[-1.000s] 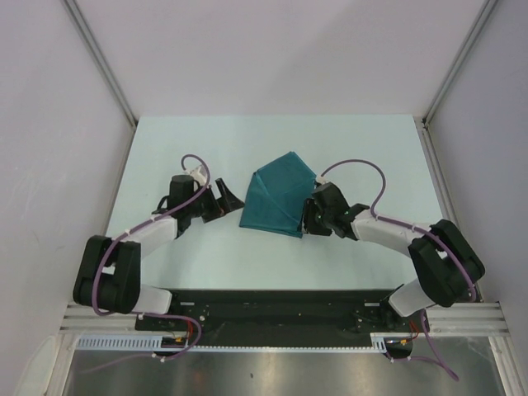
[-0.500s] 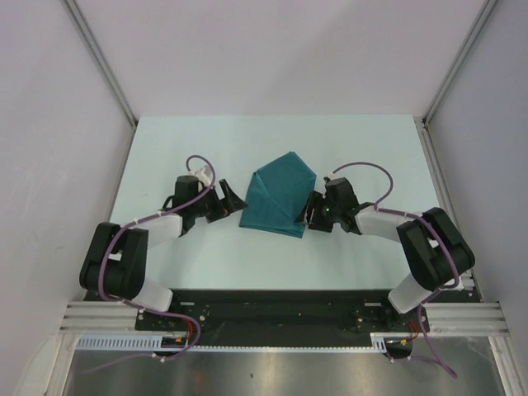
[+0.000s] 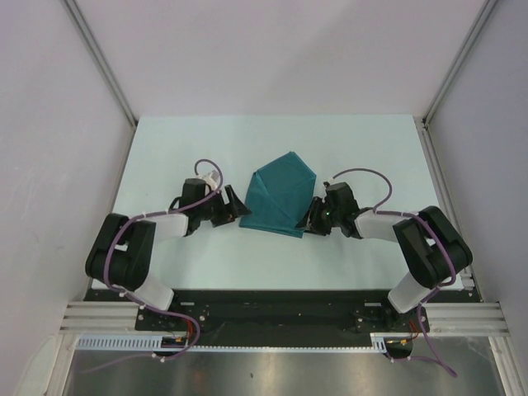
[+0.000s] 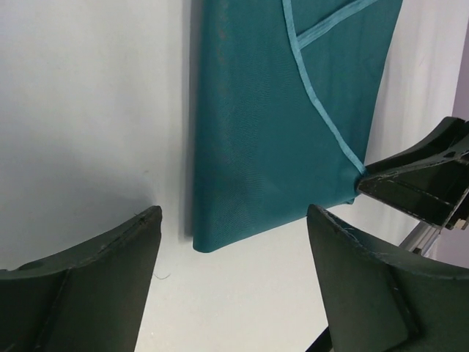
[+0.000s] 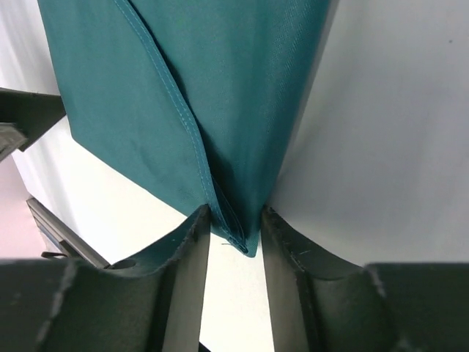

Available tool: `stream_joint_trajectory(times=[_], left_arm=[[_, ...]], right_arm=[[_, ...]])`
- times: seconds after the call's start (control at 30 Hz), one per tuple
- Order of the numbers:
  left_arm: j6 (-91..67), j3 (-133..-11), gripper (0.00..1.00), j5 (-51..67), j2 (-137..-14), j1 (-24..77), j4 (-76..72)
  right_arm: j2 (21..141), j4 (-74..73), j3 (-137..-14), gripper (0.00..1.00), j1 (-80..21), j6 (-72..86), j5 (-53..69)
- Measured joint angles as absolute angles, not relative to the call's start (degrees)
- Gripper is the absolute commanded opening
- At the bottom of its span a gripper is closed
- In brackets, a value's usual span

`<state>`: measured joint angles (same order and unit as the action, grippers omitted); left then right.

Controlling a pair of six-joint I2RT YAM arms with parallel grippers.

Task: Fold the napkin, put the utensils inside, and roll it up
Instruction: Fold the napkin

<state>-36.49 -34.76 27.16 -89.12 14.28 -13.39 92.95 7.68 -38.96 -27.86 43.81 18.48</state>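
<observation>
My right gripper (image 5: 236, 220) has just pinched the napkin (image 3: 279, 194) by its near corner and my left gripper (image 4: 233, 220) slid closer, fingers wide open, so I think another fold comes next.

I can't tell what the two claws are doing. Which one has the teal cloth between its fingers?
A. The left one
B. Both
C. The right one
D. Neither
C: in the right wrist view, a near corner of the cloth sits squeezed between the two fingers of the right gripper, while the left gripper stands wide open, short of the cloth's other edge.
</observation>
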Motion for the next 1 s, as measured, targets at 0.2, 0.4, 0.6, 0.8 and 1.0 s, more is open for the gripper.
stream_joint_trajectory(times=[0.2, 0.4, 0.6, 0.8, 1.0], left_arm=[[-36.56, -34.76, 0.72, 27.4, -91.29, 15.2, -15.51], [-36.45, -34.76, 0.61, 27.07, -92.23, 16.21, -16.6], [-36.45, -34.39, 0.6, 26.55, -92.88, 17.56, -17.67], [-36.45, -33.04, 0.6, 25.19, -92.36, 18.31, -19.64], [-36.42, -32.53, 0.59, 21.87, -91.39, 19.75, -19.57]], right_arm=[[93.01, 7.53, -38.35, 0.23, -28.05, 43.99, 18.33], [93.01, 7.44, -38.3, 0.23, -28.56, 43.99, 18.11], [93.01, 7.4, -38.3, 0.23, -28.56, 43.99, 18.04], [93.01, 7.4, -38.3, 0.23, -28.67, 43.99, 17.89], [92.99, 7.38, -38.3, 0.23, -28.71, 43.99, 17.82]])
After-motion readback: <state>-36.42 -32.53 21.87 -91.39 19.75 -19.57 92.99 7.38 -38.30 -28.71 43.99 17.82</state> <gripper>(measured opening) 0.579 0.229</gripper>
